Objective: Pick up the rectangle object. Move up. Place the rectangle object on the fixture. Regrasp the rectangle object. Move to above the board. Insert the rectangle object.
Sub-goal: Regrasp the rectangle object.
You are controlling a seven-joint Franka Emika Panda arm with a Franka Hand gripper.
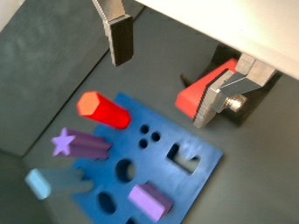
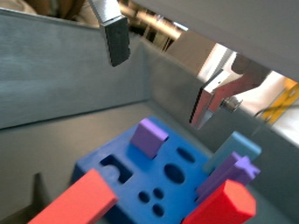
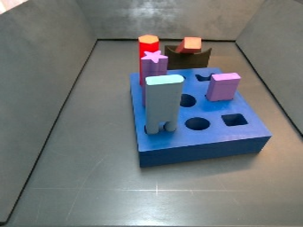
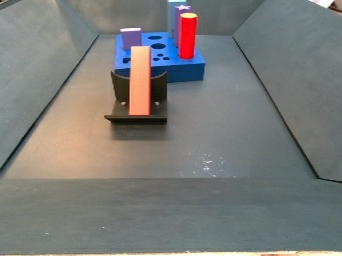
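Pincer (image 1: 176, 70) was spread wide and held nothing, hanging above the floor (image 4: 201, 150) with clear air between its plates. In both wrist views one silver finger (image 1: 117, 35) with its dark pad stood apart from the other finger (image 2: 216, 92); neither touched any piece. The pincer did not show in either side view.

The red bar (image 4: 139, 78) rested on the fixture (image 4: 138, 100), leaning against its upright, lower end toward the base plate. In a side view only its end face (image 3: 190, 43) showed above the dark fixture (image 3: 187, 58), just behind the board's far edge. In a wrist view the bar (image 1: 201, 87) sat beside the second finger, near it but not gripped; contact was hard to judge there.

The blue board (image 3: 201, 129) lay on the floor just beside the fixture. Standing in it: a red hexagonal prism (image 4: 189, 35), a purple star peg (image 3: 153, 58), a light-blue block (image 3: 162, 102) and a purple block (image 3: 225, 85). Its round holes and the square hole (image 3: 235, 119) were open.
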